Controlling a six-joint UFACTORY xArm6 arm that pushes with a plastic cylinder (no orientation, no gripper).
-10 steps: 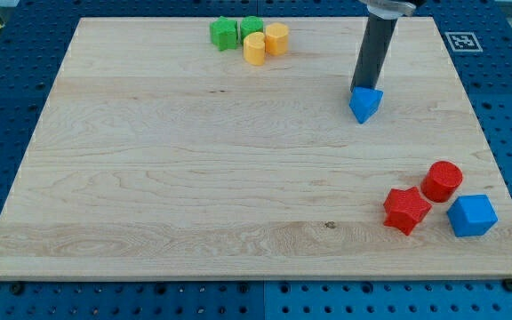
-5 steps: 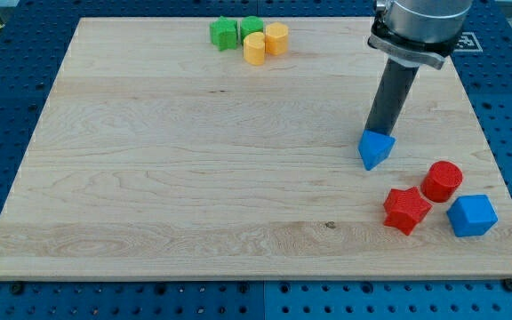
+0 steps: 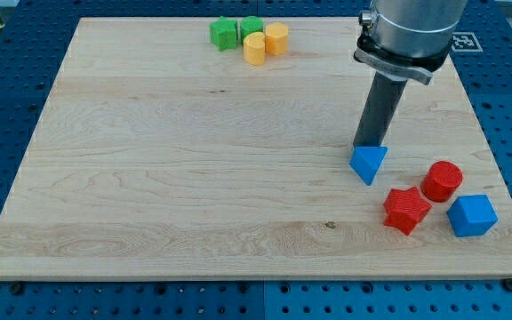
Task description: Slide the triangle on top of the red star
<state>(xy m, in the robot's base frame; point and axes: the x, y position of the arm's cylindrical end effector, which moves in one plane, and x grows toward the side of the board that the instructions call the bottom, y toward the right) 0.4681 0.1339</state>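
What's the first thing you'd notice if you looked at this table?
The big dark rod coming down from the view's top right, my tip touching the top of the blue triangle block. Just below and right of it sit the red star block, a red cylinder and a blue cube, on the pale wooden board.

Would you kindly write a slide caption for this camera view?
My tip presses the blue triangle from the view's top, just up-left of the red star.
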